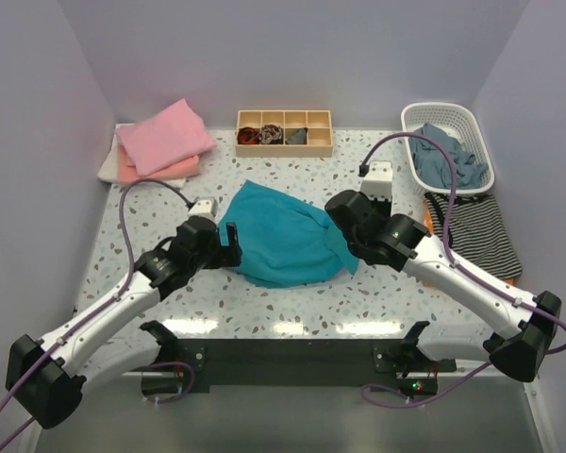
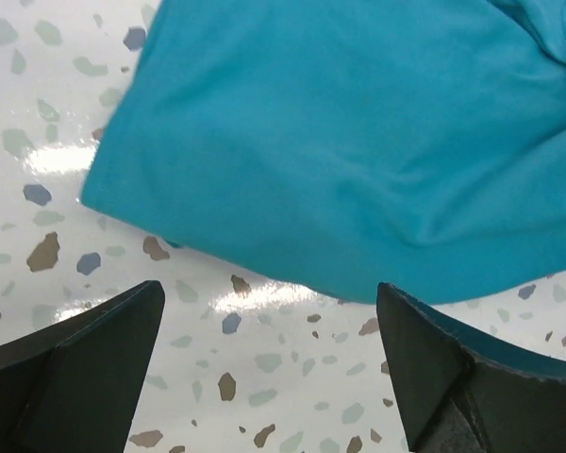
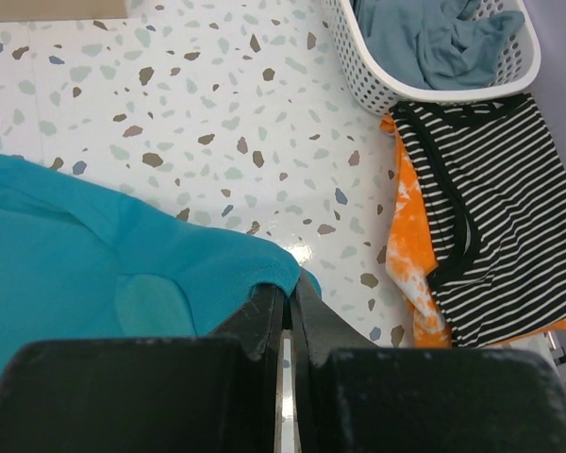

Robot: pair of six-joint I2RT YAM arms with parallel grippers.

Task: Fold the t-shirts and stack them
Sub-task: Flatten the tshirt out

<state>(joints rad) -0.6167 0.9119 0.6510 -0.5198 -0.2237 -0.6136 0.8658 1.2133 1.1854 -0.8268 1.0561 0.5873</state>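
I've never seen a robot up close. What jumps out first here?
A bright teal t-shirt lies rumpled at the centre. The right gripper is shut on its right edge; the left gripper hangs open just short of its left edge. At the back left lies a folded pink t-shirt.

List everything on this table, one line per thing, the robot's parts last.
teal t-shirt: one, teal-blue, rumpled at the table's centre
folded shirts: three, pink on peach on white, stacked at the far left corner
wooden tray: one, pale wood, far centre, compartments holding small dark items
basket: one, white, far right
grey-blue cloth: one, crumpled inside the basket
striped shirt: one, black and white, at the right edge
orange cloth: one, orange and white, under the striped shirt
table: one, white with speckles
left claw: black, open, beside the teal t-shirt's left edge
right claw: black, shut on the teal t-shirt's right edge
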